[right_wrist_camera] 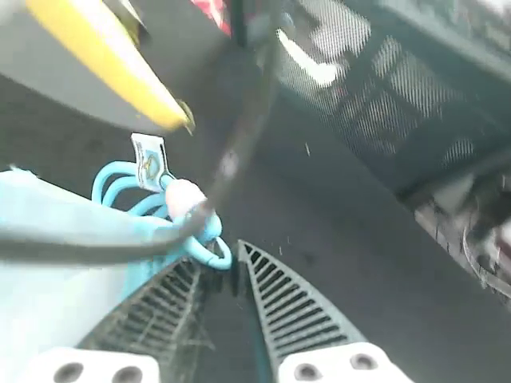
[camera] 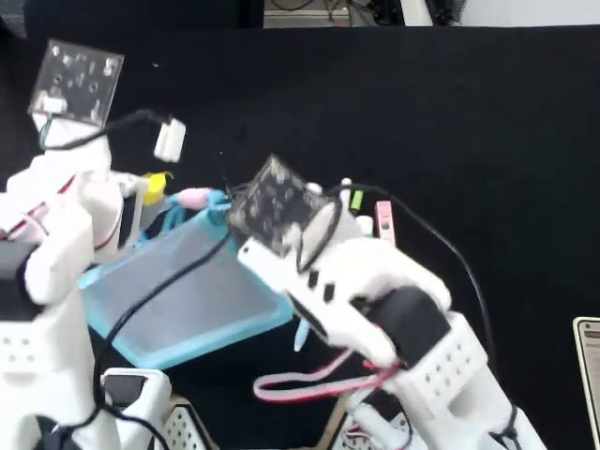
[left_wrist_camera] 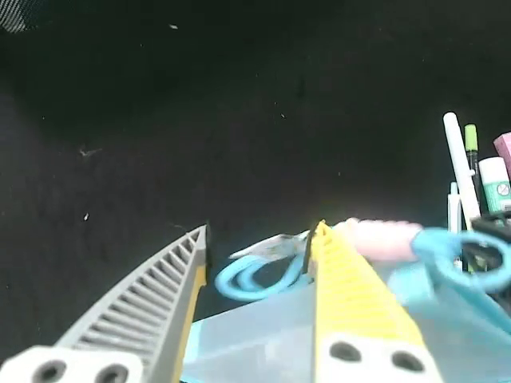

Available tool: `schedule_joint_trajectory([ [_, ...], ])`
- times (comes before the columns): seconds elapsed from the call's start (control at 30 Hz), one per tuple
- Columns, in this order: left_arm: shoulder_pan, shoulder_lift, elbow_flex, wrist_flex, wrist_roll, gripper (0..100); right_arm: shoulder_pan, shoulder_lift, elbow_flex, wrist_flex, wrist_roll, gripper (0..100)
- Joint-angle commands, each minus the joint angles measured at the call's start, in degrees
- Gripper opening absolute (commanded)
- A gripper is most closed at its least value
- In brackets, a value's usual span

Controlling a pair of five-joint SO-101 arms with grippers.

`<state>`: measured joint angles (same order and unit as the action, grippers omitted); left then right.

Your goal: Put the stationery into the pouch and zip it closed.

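While the stationery (camera: 370, 211) (a couple of pens and a pink eraser, as far as I can make out) lies on the black table (camera: 450, 122) just beyond the pouch (camera: 187, 300), nothing appears to be inside. I judge the job to be at its opening step, getting the zip worked open. From the high view, the blue translucent pouch hangs off the table between the left arm (camera: 56, 244) and the right arm (camera: 375, 309). Both bend over its far edge, where a pink charm (camera: 192, 198) sits.

The left wrist view adds what the overhead hides. The left gripper (left_wrist_camera: 259, 231) has its grey and yellow fingers spread apart, straddling the pouch's corner and the blue cord loop (left_wrist_camera: 255, 275), and it grips nothing.

The right wrist view shows the other half. The right gripper (right_wrist_camera: 231, 255) has its fingers drawn almost together, and the blue cord loop looks pinched at their tips. The next move probably calls for the left gripper to clamp the pouch's edge as an anchor while the right draws the loop along the zip.
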<state>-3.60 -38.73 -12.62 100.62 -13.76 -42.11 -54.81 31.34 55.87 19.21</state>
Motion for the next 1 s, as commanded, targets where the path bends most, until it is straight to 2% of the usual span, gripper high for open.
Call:
schedule_joint_trajectory([
  [0.0, -1.01, -5.63, 3.65, 0.26, -0.79, 21, -3.96, -4.44, -2.59, 0.18, -0.18, 1.0],
  [0.33, -0.84, -18.02, 6.55, 0.18, -0.7, 21, -4.84, -5.32, -0.92, -1.93, 0.18, 1.0],
  [0.47, -0.57, -20.04, 7.96, 0.18, -0.7, 21, -4.57, -5.23, -1.36, -3.6, 5.19, 1.0],
  [0.67, -0.48, -21.01, 7.96, -1.23, 3.34, 21, -2.46, -5.23, -8.92, 0.88, 8.44, 1.0],
  [0.97, -0.48, -21.36, 7.96, -1.58, 3.78, 21, 0.53, -5.05, -13.32, 3.96, 10.81, 1.0],
])
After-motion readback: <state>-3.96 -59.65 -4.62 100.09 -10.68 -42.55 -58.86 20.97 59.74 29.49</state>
